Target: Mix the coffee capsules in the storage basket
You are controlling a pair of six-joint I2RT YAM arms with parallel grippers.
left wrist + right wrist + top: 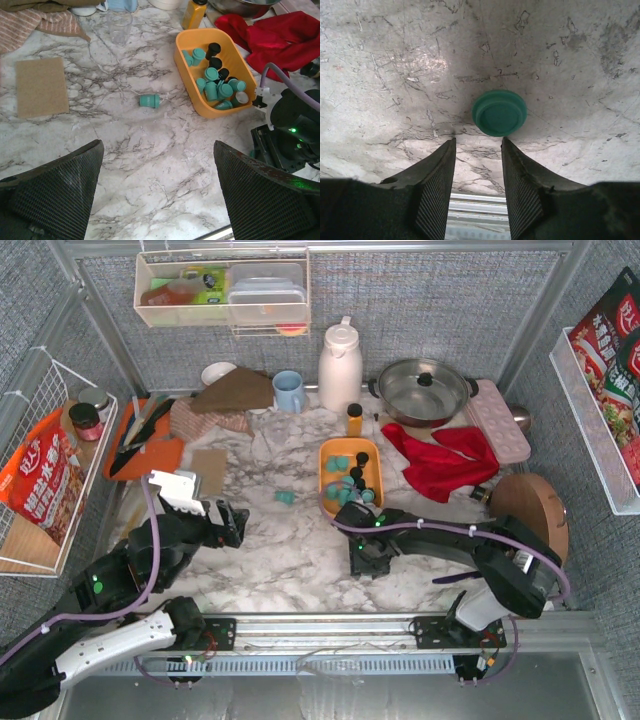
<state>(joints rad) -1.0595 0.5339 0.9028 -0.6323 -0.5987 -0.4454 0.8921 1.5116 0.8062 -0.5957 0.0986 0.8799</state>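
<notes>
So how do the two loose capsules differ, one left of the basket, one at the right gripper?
The left capsule lies on its side, nothing near it; the right capsule stands on end, just past the right gripper fingertips. Both are teal, on the table, outside the basket.

The orange basket (324, 462) sits on the marble table (290, 565) with green and black coffee pods (345, 480) inside. One green pod (285, 498) lies alone to its left. The right gripper (367, 556) hangs near its front end.
</notes>
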